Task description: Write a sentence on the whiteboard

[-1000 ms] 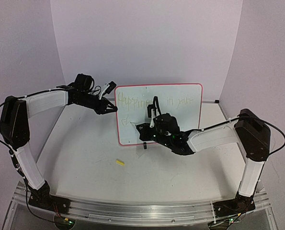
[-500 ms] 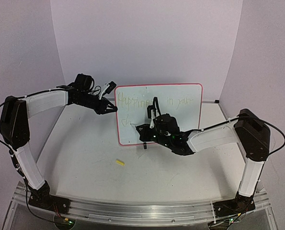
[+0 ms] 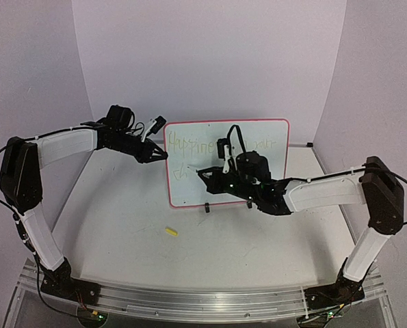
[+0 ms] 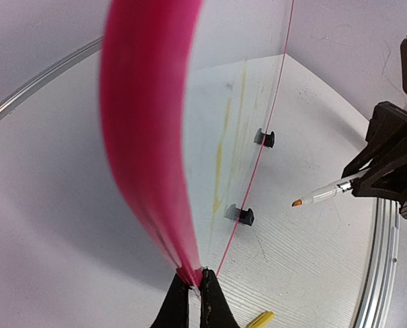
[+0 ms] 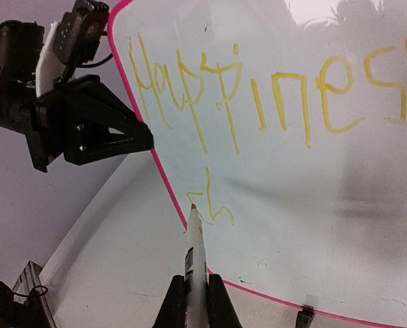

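The whiteboard (image 3: 271,137) stands upright at the back of the table, white with a thin pink border. My left gripper (image 3: 163,154) is shut on its left edge (image 4: 148,137), the fingertips pinching the pink rim (image 4: 193,283). My right gripper (image 3: 213,174) is shut on a white marker (image 5: 195,246) in front of the board's lower left. The marker's orange tip (image 4: 297,203) hangs a little off the board surface. The sentence (image 5: 258,89) shows in yellow: "Happines" on the top line, with a short stroke like "ch" (image 5: 213,208) below it beside the tip.
A yellow marker cap (image 3: 171,231) lies on the table in front of the board's left side. Two black clip feet (image 4: 243,215) (image 4: 265,139) hold the board's bottom edge. A metal rail (image 4: 381,273) runs along the table's near edge.
My right arm has risen and shifted right, and the marker has come slightly up and away from the board's lower left. The left arm and the board have not moved.
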You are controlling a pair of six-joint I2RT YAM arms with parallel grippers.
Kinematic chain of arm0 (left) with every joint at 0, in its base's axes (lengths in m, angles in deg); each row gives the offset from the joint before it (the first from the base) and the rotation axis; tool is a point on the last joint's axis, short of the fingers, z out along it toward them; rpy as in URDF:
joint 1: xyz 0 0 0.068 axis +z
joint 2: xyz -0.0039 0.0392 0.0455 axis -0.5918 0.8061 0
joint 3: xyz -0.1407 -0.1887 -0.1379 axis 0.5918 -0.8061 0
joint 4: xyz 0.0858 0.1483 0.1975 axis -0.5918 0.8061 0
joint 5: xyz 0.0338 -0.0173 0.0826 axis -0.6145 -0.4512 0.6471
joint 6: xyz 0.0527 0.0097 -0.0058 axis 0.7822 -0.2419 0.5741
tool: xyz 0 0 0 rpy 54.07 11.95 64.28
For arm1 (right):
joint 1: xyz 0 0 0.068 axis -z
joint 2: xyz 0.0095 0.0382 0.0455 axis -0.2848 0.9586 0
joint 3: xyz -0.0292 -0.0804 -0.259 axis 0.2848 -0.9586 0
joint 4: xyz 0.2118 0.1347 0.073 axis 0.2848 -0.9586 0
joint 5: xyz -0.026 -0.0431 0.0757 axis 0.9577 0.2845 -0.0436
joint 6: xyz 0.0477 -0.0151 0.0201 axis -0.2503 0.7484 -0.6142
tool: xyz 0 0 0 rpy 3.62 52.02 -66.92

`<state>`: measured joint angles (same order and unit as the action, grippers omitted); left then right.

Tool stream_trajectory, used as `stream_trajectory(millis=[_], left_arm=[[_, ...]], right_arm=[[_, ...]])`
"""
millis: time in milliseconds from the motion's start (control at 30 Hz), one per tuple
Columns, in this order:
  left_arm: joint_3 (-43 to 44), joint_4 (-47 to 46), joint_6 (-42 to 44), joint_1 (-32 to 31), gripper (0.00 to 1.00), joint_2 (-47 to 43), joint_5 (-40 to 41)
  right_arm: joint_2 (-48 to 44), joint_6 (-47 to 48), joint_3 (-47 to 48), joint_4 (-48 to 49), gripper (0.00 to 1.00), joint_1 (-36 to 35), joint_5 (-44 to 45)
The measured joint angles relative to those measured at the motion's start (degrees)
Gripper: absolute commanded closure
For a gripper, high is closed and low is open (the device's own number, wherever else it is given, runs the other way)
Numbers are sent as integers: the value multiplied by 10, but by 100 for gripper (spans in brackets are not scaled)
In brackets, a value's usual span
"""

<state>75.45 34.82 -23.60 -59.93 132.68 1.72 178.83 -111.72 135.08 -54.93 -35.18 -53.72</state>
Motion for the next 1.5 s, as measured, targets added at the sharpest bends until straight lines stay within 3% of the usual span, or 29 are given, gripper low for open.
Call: stream_trajectory(millis=[467,1500], left_arm=[[0,0,0,0,100,0,0],[0,0,0,0,100,0,0]], right_arm=[[27,-13,-1,-1,100,50,-100],[64,-28,24,-3,100,61,-106]])
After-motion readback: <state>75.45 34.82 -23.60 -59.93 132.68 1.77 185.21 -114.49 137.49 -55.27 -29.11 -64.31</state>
